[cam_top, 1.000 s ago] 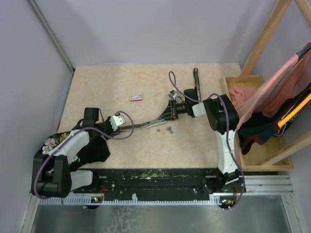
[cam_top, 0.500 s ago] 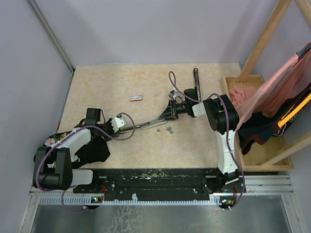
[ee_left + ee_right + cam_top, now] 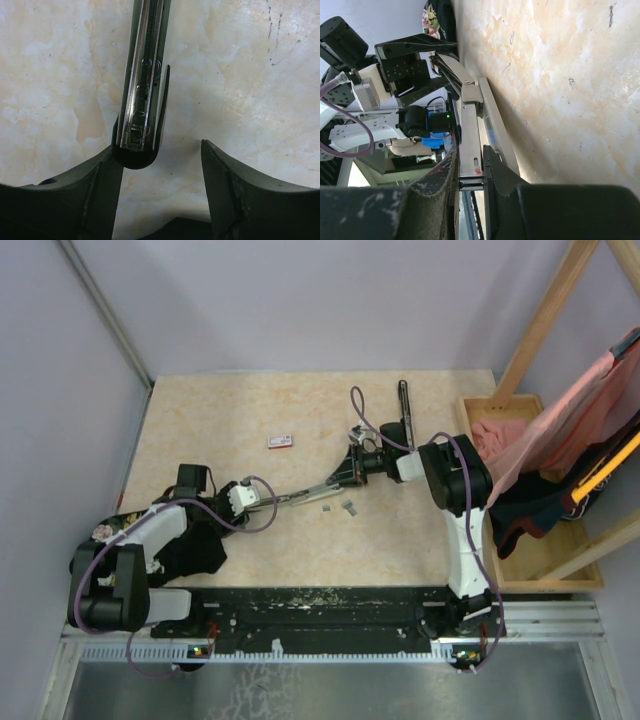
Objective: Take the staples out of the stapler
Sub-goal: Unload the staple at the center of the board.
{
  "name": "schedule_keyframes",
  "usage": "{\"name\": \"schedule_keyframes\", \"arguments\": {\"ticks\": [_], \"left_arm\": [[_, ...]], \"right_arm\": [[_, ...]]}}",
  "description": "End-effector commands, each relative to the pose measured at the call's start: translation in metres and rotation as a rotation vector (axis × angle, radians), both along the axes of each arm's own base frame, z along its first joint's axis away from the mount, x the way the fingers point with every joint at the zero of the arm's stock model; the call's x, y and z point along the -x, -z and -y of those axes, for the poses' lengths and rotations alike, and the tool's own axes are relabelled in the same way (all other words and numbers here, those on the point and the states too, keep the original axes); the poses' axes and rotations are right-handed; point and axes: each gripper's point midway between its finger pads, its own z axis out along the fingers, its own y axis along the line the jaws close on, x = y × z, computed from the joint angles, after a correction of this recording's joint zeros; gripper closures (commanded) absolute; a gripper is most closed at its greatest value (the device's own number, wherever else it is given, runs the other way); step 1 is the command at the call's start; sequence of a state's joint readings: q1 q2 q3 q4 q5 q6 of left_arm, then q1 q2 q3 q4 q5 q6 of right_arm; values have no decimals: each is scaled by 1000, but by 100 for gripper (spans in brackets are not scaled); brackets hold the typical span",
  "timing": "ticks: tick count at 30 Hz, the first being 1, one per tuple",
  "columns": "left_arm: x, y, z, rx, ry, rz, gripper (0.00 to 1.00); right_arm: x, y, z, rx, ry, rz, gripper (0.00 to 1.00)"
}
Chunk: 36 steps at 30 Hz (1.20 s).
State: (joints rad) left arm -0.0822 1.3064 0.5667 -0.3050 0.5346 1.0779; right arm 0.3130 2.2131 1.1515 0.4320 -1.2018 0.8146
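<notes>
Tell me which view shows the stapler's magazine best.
Left wrist: it looks straight into the stapler channel, close up. Top shows only a thin strip; right wrist sees it edge-on in the right gripper.

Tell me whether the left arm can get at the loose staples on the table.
Probably yes: the staples lie uncovered beside the stapler, just past the open left tool.

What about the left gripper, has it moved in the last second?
Yes. The left gripper has moved slightly down in the top view, away from the red-and-white box, jaws open off the stapler.
</notes>
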Motion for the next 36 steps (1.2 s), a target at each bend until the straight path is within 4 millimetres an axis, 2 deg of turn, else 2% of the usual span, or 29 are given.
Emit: {"name": "schedule_keyframes", "arguments": {"ticks": [1,6,9,15,19,23,28,36], "left_arm": [[8,-2,2,14,24,-25,31],[8,-10,9,59,21,-12,25],[0,-21,12,91,-8,20,19],[-14,-56,23,188,-44,86,18],[-16,-70,28,222,-43,103,18],[-28,-72,20,207,-116,139,19],[-41,-64,8,178,-205,167,21],[-52,-54,-3,153,-271,175,27]], "right_arm": [[-11,-35,1,-58,10,115,100],[-11,-41,1,-71,9,131,100],[-11,-42,1,-71,10,138,100],[-10,-43,1,-65,6,155,100],[-11,-44,1,-65,7,161,100],[-10,-46,1,-67,3,171,100],[-10,-49,1,-69,2,174,100],[-8,-53,1,-78,-9,184,100]]}}
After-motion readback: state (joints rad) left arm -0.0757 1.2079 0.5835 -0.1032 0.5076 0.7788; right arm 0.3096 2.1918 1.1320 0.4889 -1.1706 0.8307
